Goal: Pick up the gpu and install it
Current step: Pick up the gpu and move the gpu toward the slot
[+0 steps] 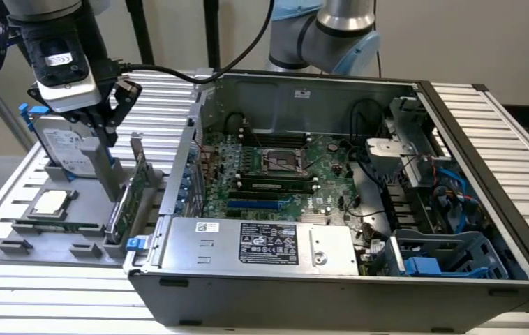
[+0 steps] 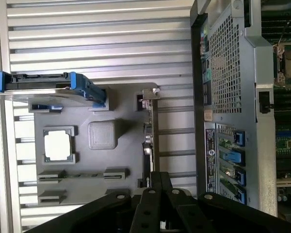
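The tool [image 1: 111,132], jaws drawn narrow, hung above the gpu [image 1: 128,199] standing on edge in the grey holder [image 1: 22,248]: apparently the pick-up's approach, which would need wider jaws to straddle the card.

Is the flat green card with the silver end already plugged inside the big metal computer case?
No, the gpu stands on edge in the grey plastic holder outside the computer case, by the gripper.

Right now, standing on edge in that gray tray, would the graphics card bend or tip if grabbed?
Probably stiff: the gpu is a flat board with a silver end bracket. Standing on its thin edge in the gray tray, it could tip if nudged sideways.
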`<state>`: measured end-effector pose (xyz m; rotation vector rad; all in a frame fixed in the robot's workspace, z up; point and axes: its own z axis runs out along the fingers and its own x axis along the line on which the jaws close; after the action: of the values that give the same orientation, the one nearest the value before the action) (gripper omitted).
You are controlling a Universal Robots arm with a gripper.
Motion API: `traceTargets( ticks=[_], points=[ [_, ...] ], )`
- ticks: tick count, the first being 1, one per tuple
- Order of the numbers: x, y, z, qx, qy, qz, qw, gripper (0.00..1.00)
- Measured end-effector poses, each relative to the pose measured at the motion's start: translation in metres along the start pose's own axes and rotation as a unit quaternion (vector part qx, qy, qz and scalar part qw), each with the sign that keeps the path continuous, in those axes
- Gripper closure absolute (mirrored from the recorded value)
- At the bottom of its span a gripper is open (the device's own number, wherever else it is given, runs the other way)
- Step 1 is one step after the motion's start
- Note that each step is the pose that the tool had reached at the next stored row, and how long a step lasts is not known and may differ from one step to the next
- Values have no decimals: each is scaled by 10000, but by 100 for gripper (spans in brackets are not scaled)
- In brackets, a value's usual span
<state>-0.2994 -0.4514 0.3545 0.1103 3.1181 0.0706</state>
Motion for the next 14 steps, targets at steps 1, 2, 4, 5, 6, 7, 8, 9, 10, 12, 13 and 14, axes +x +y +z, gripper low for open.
traceTargets(
  ticks=[1, 2, 4, 5, 6, 7, 8, 9, 10, 12, 13, 14],
  points=[
    [0, 0, 0, 0, 0, 0, 10000, 100],
    [0, 0, 0, 0, 0, 0, 10000, 100],
    [0, 0, 0, 0, 0, 0, 10000, 100],
    [0, 0, 0, 0, 0, 0, 10000, 100],
    [0, 0, 0, 0, 0, 0, 10000, 0],
    [0, 0, 0, 0, 0, 0, 10000, 0],
    [0, 0, 0, 0, 0, 0, 10000, 0],
    [0, 0, 0, 0, 0, 0, 10000, 0],
    [0, 0, 0, 0, 0, 0, 10000, 0],
    [0, 0, 0, 0, 0, 0, 10000, 0],
    [0, 0, 0, 0, 0, 0, 10000, 0],
    [0, 0, 0, 0, 0, 0, 10000, 0]
  ],
)
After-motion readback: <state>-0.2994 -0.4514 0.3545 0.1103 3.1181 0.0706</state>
